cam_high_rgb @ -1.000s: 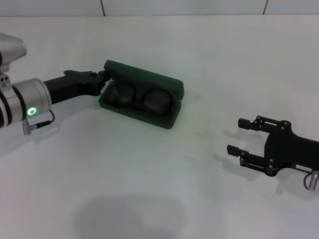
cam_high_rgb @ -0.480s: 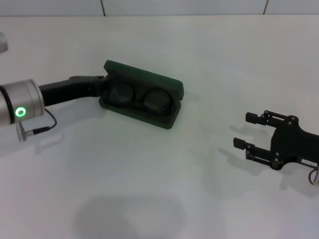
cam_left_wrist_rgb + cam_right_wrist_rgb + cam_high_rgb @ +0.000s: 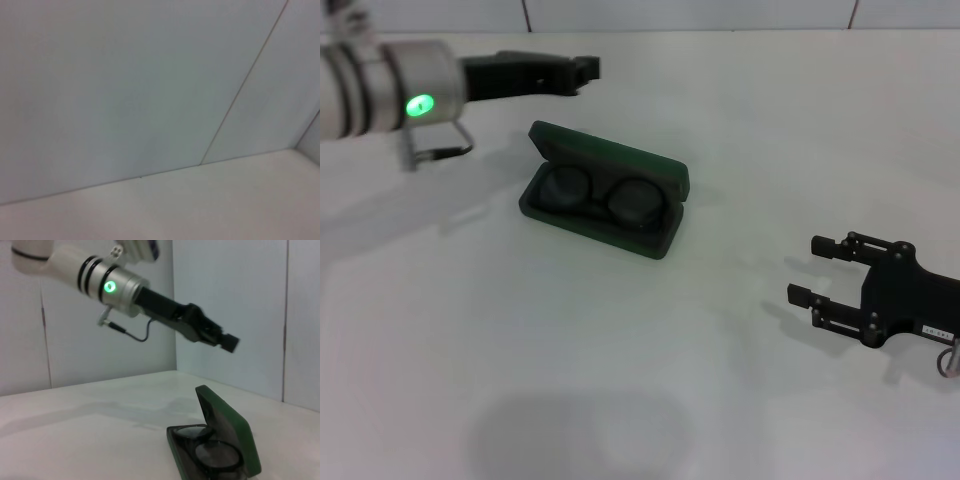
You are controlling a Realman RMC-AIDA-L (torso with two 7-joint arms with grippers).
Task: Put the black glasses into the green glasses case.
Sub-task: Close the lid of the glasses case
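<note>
Count: 1 green glasses case (image 3: pixel 606 203), 1 pair of black glasses (image 3: pixel 594 194), 2 grippers, all over 1 white table (image 3: pixel 650 360).

Case sits lid-open near the table's middle, slightly toward the robot's left, long axis running diagonally. Lid stands raised along the far edge. In the right wrist view the case (image 3: pixel 220 452) shows the lid tilted up and back, with the glasses (image 3: pixel 206 450) lying folded inside the tray, both lenses facing up. Frame fills the tray end to end; temple arms cannot be made out against the dark lining, probably folded under the lenses.

Left gripper (image 3: pixel 582 70) is raised above the table, beyond the far left corner of the case and clear of it, nothing between its tips. In the right wrist view it (image 3: pixel 227 342) hangs in the air above the lid with no contact. Its fingers are shut together in both views. Left wrist view shows only wall panels and the table edge.

Right gripper (image 3: pixel 812 272) rests low near the table on the robot's right, well apart from the case, fingers spread wide and holding nothing, tips pointing toward the case.
</note>
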